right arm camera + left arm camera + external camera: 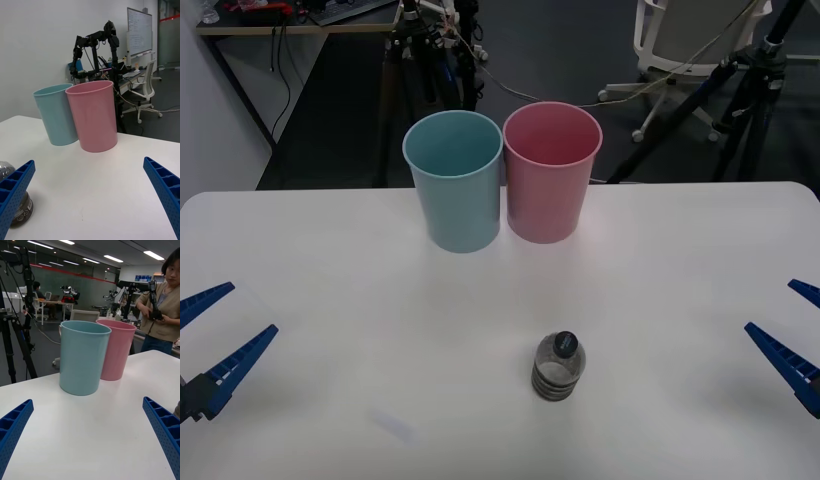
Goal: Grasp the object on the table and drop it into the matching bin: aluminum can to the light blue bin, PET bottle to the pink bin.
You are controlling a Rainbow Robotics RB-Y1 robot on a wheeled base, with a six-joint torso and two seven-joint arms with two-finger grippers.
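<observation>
Blue ribbed fingers spread wide on both sides, nothing held: left hand (220,345) at the counter's (330,400) left edge, right hand (790,340) at its right edge. PET bottle (559,367) stands upright mid-counter, nearer the right hand. Likely best: right hand closes around the body below the cap, then carries it to the pink bin (551,172), beside the light blue bin (454,180).

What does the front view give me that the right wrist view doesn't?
Front view alone: the left gripper, open at the table's left edge, and the whole bottle standing upright, nearer the right side. Right wrist view alone: the bottle close beside a finger of the open right gripper, partly hidden by it. Both: blue bin and pink bin side by side.
</observation>
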